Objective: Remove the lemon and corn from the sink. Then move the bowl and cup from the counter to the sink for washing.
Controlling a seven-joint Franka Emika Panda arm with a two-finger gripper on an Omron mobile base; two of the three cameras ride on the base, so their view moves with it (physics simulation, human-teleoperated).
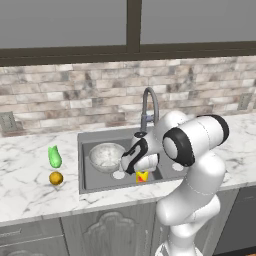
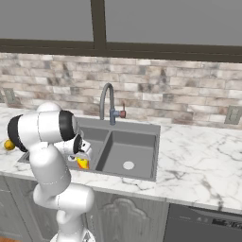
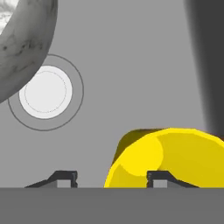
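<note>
Yellow cylindrical cup [image 3: 168, 157] sits in the grey double-basin sink [image 1: 90, 187] beside the speckled metallic bowl [image 1: 106, 156]; my gripper [image 3: 111, 178], fingers parted, holds nothing. Release looks done; next, lift clear.

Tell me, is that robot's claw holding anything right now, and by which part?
No, it holds nothing. The gripper hangs over the yellow cup in the sink, one fingertip at its rim, fingers apart, perhaps just released.
</note>
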